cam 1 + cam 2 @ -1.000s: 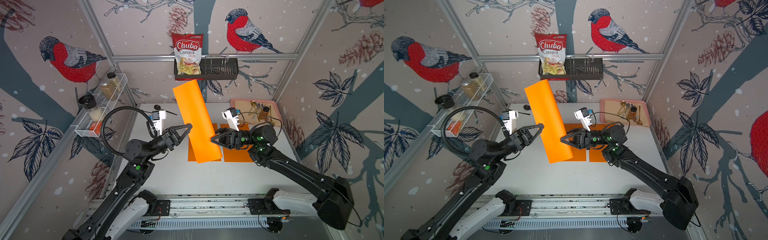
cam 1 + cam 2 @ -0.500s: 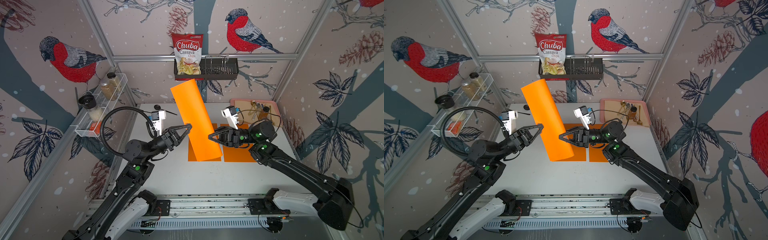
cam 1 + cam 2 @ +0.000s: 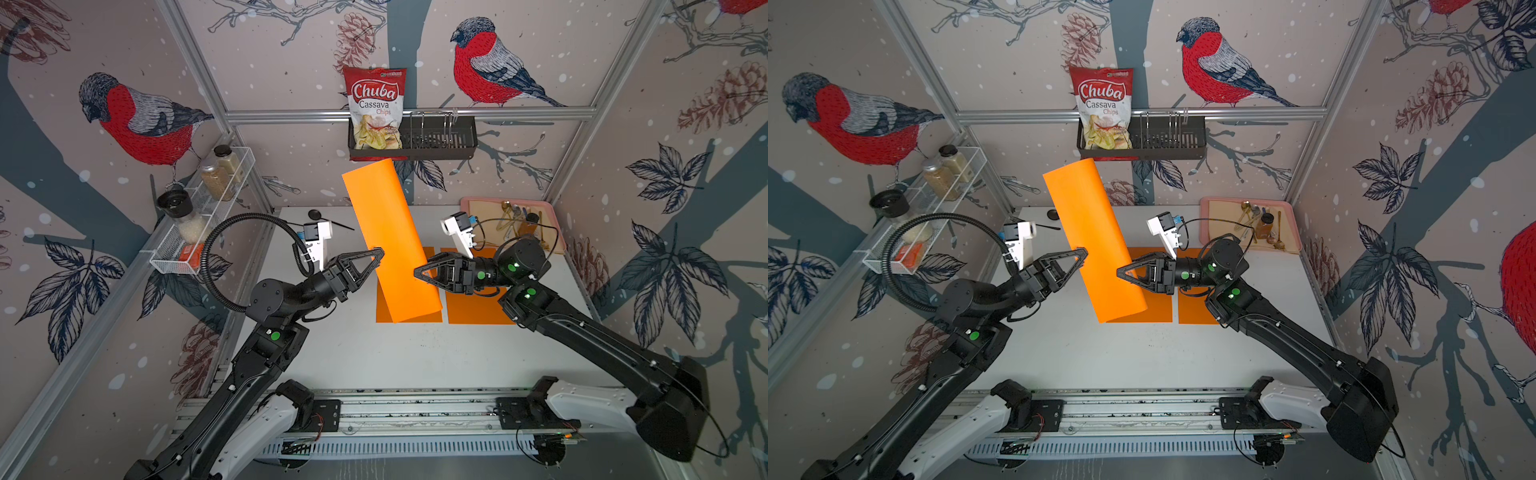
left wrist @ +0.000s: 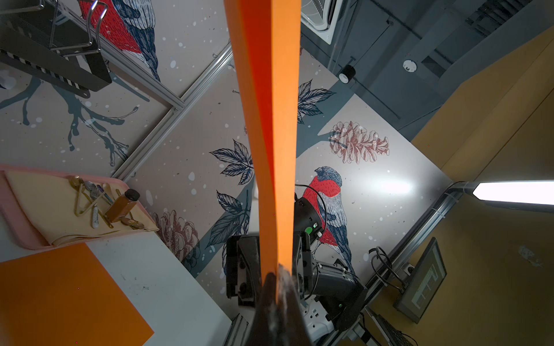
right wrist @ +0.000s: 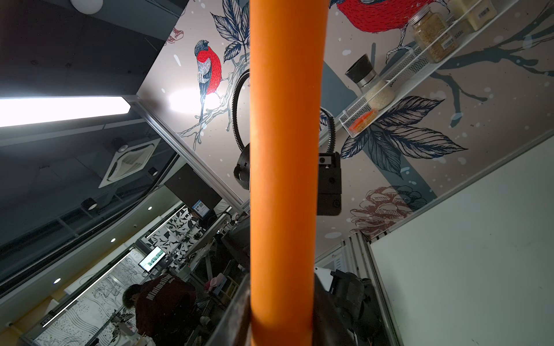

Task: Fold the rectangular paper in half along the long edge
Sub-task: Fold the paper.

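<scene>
An orange rectangular paper (image 3: 390, 232) (image 3: 1096, 237) hangs in the air above the table, bent double into a loose loop and leaning toward the back wall. My left gripper (image 3: 379, 252) (image 3: 1084, 251) is shut on its two meeting long edges; the left wrist view shows the paper (image 4: 269, 119) rising from the pinched tips of the left gripper (image 4: 277, 269). My right gripper (image 3: 417, 272) (image 3: 1120, 273) faces it from the other side. In the right wrist view the paper's rounded bend (image 5: 284, 149) fills the gap between the jaws of the right gripper (image 5: 281, 314).
Two more orange sheets (image 3: 478, 307) lie flat on the white table under the held paper. A pink tray (image 3: 469, 203) with utensils and a small bottle stands at the back right. A chips bag (image 3: 376, 108) sits in a black wall basket (image 3: 440, 143), and a wire shelf (image 3: 199, 232) hangs left.
My right gripper has shifted slightly left toward the left gripper, around the paper's bend. The paper's top has leaned a little to the left. The left gripper holds its place.
</scene>
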Robot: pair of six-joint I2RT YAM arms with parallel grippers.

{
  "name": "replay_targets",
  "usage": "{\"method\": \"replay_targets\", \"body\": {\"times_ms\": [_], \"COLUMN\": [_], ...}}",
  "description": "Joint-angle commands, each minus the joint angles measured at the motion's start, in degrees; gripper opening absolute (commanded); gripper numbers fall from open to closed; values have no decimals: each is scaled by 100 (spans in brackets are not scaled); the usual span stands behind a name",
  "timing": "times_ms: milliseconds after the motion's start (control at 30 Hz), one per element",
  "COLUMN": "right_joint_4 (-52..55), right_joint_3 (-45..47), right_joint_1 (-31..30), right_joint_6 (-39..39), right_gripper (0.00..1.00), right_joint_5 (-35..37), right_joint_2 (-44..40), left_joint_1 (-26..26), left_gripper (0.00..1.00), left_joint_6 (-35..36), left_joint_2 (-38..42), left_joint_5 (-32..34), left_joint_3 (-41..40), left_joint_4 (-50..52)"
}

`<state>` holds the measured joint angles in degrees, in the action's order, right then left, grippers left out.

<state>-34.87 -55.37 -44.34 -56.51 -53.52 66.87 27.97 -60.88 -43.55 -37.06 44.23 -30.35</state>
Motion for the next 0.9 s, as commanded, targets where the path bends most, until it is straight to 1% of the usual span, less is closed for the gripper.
{"method": "replay_targets", "body": {"times_ms": [0, 133, 200, 267, 367, 500, 600, 700, 867], "right_joint_4": [-202, -625, -757, -779, -775, -733, -613, -438, -163], "right_joint_3": [-5, 104, 145, 158, 159, 142, 110, 64, 9], "right_joint_1": [-19, -31, -43, -64, -83, -86, -81, -81, -92], "right_joint_6": [39, -210, -288, -291, -274, -227, -150, -28, 155], "right_gripper": [36, 45, 48, 48, 48, 42, 41, 37, 34], "right_joint_5": [-59, -273, -345, -386, -414, -410, -368, -306, -231], "right_joint_2": [-34, -56, -69, -88, -92, -95, -93, -94, -81], "left_joint_1": [2, 7, 7, 7, 7, 6, 2, 7, 7], "left_gripper": [0, 0, 0, 0, 0, 0, 0, 0, 0], "left_joint_6": [33, 24, 15, 13, 6, 8, 8, 18, 24], "left_joint_2": [20, 35, 45, 60, 59, 57, 73, 75, 82], "left_joint_5": [23, 80, 98, 127, 153, 156, 160, 162, 163], "left_joint_3": [7, 0, -2, 0, -11, -20, -21, -27, -11], "left_joint_4": [-177, -229, -255, -283, -314, -314, -296, -271, -250]}}
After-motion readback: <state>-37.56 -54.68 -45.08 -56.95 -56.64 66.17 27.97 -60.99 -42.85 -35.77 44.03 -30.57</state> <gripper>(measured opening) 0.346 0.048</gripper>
